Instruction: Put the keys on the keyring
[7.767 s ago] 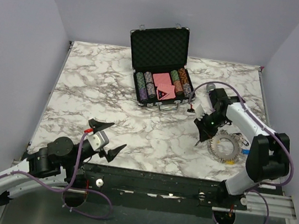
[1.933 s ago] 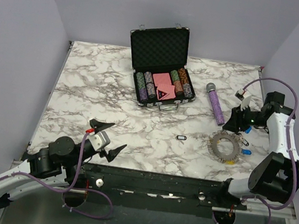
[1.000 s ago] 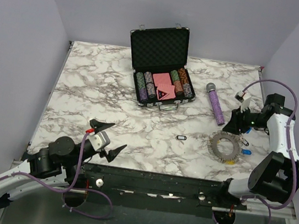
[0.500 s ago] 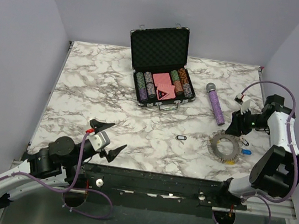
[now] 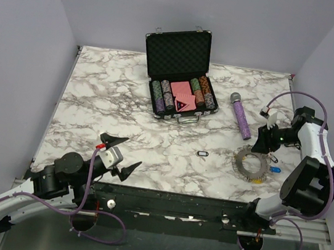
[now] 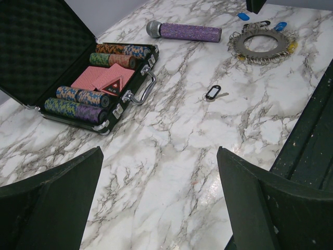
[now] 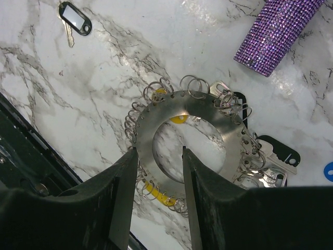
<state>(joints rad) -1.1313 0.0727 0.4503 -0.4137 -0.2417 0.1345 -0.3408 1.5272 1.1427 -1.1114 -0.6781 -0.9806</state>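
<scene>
The right end effector (image 7: 158, 156) hangs over the keyring (image 7: 190, 108) with its jaws parted by a narrow gap and nothing between them. In its wrist view the two fingers frame the ring's band at about 7 o'clock, and whether they touch the metal cannot be told. In the top view it sits at the ring's 1 o'clock edge.

The keyring lies flat on the marble worktop (image 5: 109, 92), near the right edge, fringed all round with small split rings. Yellow keys (image 7: 156, 190) and black keys (image 7: 281, 148) lie at the fringe. A blue key (image 5: 274, 170) rests just beside the ring at 3 o'clock in the top view. One black-headed key (image 5: 202, 153) lies alone, well apart from the ring at 9 o'clock.

A purple microphone (image 5: 241, 117) lies near the ring at 11 o'clock. An open black chip case (image 5: 181, 71) stands farther off at 10 o'clock.

The left end effector (image 5: 122, 154) is spread wide and holds nothing, raised at the near edge, well apart from everything.
</scene>
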